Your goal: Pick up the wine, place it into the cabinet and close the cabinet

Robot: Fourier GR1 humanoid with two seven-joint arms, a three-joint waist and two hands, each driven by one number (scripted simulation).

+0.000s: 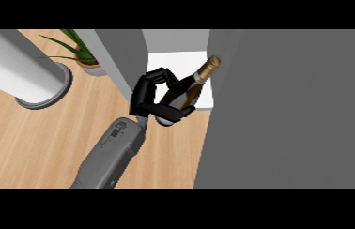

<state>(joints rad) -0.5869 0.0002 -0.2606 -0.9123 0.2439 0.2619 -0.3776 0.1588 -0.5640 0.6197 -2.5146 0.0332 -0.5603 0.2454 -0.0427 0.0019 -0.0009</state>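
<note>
- Wood counter (49, 143), grey cabinet (277, 110) with a white inside, plant (81, 52) behind.
- Left hand (147, 97) curled round the wine (196, 81), bottle tilted at the cabinet opening.

We find the cabinet's white shelf (170, 61) hemmed between a grey left panel (119, 59) and a broad right panel (277, 110); the wine (197, 80) and the left hand (143, 97) fill that gap. Bare bench (42, 143) lies lower left.
</note>
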